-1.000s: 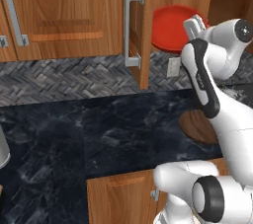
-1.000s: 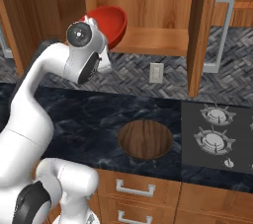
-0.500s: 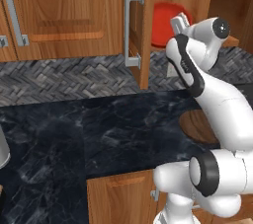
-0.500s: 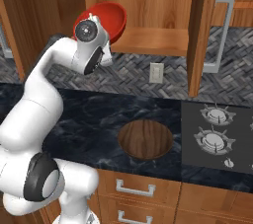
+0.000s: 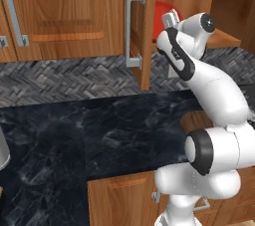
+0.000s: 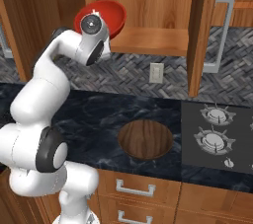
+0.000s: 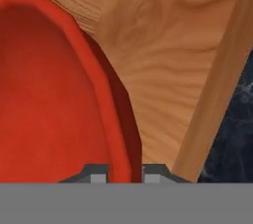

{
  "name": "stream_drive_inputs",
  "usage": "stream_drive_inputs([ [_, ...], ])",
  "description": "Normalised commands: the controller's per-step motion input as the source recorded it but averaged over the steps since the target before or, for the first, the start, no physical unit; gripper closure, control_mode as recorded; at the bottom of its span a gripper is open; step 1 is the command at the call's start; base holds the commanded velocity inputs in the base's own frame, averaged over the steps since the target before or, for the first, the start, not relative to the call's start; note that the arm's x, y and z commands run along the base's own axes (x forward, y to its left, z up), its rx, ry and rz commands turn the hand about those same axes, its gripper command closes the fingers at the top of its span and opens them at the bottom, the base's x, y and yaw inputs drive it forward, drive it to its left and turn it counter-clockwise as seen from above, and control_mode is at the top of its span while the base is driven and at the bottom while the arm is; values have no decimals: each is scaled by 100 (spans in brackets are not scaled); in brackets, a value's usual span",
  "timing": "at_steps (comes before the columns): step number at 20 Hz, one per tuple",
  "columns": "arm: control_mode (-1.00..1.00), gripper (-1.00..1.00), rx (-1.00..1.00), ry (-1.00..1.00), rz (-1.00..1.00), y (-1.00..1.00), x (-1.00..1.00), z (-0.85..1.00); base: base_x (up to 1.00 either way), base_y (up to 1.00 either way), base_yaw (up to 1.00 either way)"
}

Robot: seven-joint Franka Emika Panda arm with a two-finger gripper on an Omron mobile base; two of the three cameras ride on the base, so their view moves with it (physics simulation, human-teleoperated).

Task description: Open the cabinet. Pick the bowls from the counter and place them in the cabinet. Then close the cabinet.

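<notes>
Reaching up and forward, the white arm bends sharply at the elbow and carries its wrist to the open wall cabinet [image 6: 148, 40], level with the lower shelf. The gripper [image 7: 124, 173] is clamped on the rim of the red bowl [image 6: 106, 16]: in the hand view one fingertip sits inside the rim and the other outside it. The red bowl is tilted, its mouth facing outward, at the left front of the cabinet shelf. Both cabinet doors stand open, the left door [image 5: 137, 26] edge-on beside the arm. The dark wood-grain bowl [image 6: 146, 139] rests upright on the black marble desk [image 6: 99, 114], near the stove burners [image 6: 215, 127]. No readable writing or labels appear.
</notes>
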Motion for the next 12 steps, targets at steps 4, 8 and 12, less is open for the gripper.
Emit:
stream_drive_inputs([
  [4, -100, 100, 10, 15, 4, 12, 44, -5, 0, 0, 0],
  [8, -100, 100, 3, 6, 1, 2, 12, -16, 0, 0, 0],
  [12, -100, 100, 0, 0, 0, 0, -12, -18, 0, 0, 0],
])
